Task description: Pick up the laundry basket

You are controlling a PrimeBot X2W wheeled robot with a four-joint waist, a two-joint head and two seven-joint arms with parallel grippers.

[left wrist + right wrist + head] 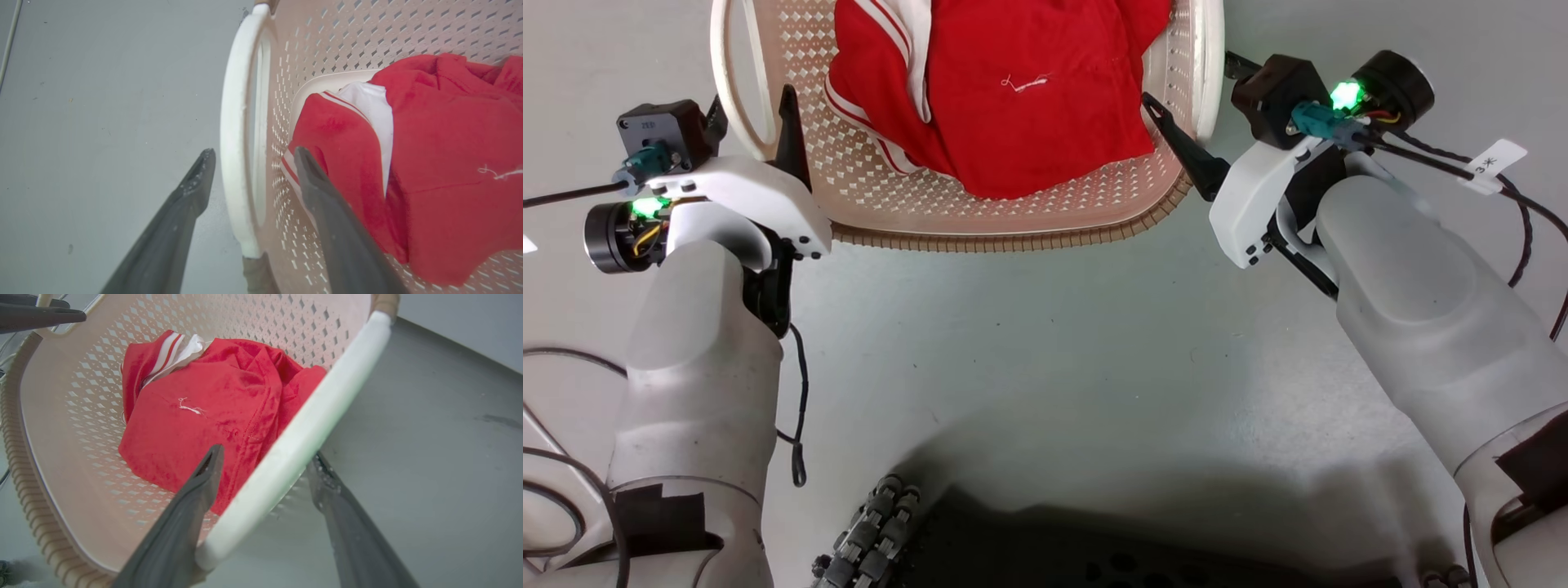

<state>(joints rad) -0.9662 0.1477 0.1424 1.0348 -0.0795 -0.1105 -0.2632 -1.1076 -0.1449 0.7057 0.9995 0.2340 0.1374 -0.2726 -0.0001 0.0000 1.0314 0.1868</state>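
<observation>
Grey floor (1045, 343) under laundry basket (1013, 220); left end effector (254, 152), right end effector (266, 453) spread, straddling white handles (235, 163).

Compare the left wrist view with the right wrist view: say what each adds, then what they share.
Left wrist: the left pincer, open, straddling the left handle.
Right wrist: the right pincer, open, straddling the right handle, plus a long curve of the brown rim.
Shared: the laundry basket with its perforated wall, the red garment inside, the grey floor.
</observation>
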